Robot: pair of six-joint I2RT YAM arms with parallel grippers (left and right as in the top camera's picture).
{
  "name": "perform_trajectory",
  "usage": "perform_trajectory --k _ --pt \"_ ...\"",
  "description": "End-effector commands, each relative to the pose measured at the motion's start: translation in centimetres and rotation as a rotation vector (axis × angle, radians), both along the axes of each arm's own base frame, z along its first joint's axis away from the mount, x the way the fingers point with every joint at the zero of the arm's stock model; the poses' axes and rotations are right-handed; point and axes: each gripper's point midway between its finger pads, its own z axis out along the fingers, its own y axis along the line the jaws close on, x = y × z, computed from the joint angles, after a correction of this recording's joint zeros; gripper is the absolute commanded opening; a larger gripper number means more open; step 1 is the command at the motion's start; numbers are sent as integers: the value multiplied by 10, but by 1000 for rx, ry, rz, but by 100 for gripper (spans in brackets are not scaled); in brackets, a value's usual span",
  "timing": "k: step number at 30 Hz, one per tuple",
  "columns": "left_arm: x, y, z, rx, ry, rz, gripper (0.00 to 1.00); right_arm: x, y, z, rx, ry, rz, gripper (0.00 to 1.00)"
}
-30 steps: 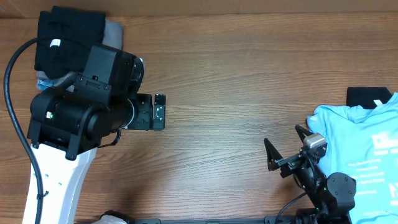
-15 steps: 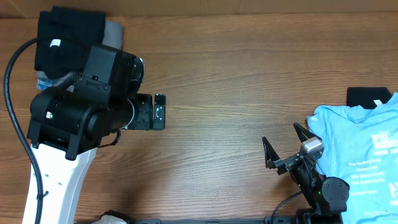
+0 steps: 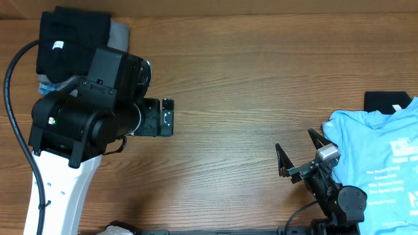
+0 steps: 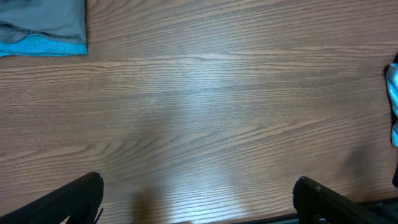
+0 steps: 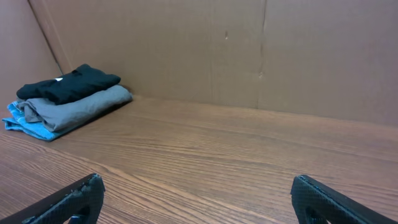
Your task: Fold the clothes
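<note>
We see the left tool (image 3: 167,118) released, its two fingers (image 4: 71,200) standing wide apart in the left wrist view with nothing but bare wood grain of the table (image 3: 248,72) between them. It sits over the table's left half, just beside a pile of folded clothes at the far left corner. That pile has a folded black shirt (image 3: 72,36) with a small white tag (image 3: 57,45) on top, a grey garment (image 3: 119,31) under it and a blue garment (image 5: 25,122) at the bottom, whose edge peeks out below the grey one in the right wrist view. The left arm covers the pile's near side from overhead. We find the right tool (image 3: 298,151) likewise released, its black fingers (image 5: 71,200) spread apart and holding nothing. It sits low on the right side, just beside the left edge of a light blue tee (image 3: 375,153) that lies unfolded and rumpled at the table's right edge, white print showing on its front. A black garment (image 3: 382,101) with a white neck tag lies at the tee's far edge, partly covered by it. The pile and the tee are well apart, with open table between them.
</note>
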Motion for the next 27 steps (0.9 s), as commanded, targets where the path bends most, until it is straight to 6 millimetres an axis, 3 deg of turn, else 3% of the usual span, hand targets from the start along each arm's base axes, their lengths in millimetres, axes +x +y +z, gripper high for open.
perform_trajectory --k 1,3,5,8,11,15,19,27 --pt "0 -2 1 -8 -1 1 100 0 1 -2 0 -5 5 100" --pt "-4 -1 3 -10 -8 -1 100 0 1 -2 0 -5 5 100" --pt "1 13 12 59 -88 12 100 0 1 -2 0 -5 5 100" --pt "33 22 43 72 -364 51 100 0 1 -2 0 -5 5 100" --pt "45 20 48 -12 -511 -11 100 0 1 -2 0 -5 5 100" --pt "41 40 32 -77 -595 30 100 0 1 -2 0 -5 5 100" --pt "21 60 3 -21 -715 28 100 0 1 -2 0 -5 5 100" --pt "-9 73 -46 36 -846 35 100 0 1 -2 0 -5 5 100"
